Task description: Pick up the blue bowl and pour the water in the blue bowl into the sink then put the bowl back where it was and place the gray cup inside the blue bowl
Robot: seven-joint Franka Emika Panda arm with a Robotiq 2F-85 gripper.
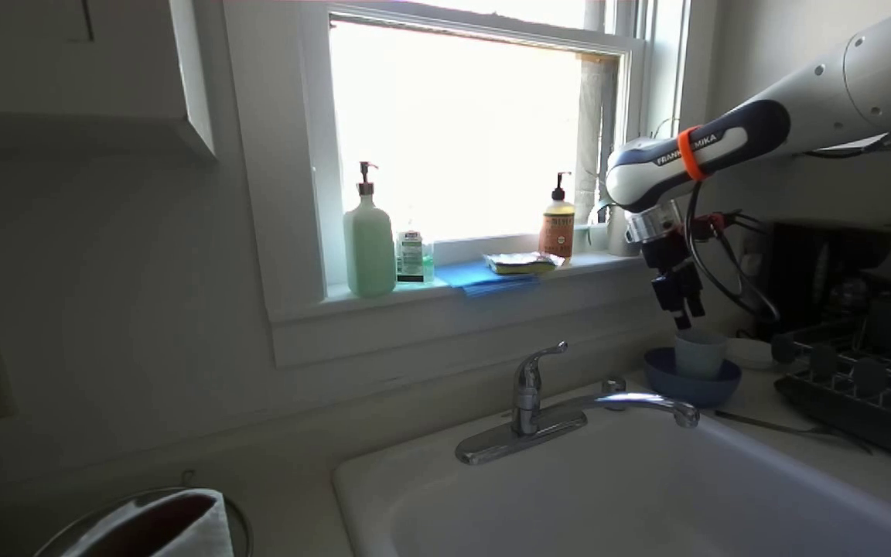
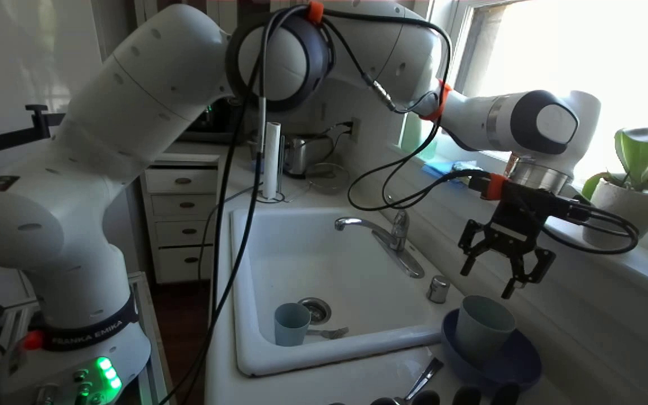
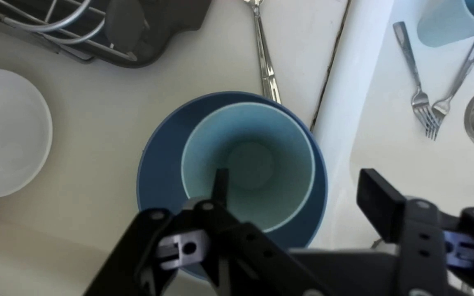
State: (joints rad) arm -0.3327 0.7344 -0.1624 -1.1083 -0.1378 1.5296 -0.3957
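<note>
The pale counter (image 3: 97, 135) carries the blue bowl (image 3: 159, 168), and daylight comes from a window (image 1: 461, 131) higher than the bowl. The sink (image 2: 358, 349) lies just beside the bowl. The gray cup (image 3: 249, 160) stands inside the bowl, so I judge that the last placing is done and what remains is to leave cleanly. My gripper (image 2: 485, 283) hangs above the bowl with the jaws spread wide, and it has hold of nothing. In the wrist view one finger (image 3: 220, 183) crosses the mouth of the cup; how high over the rim it is, I cannot tell exactly. Therefore I should rise straight up first, slowly, with the jaws wide apart, because a sideways move could catch the rim and tip the cup. Only when I am well apart from the bowl should I turn away.
</note>
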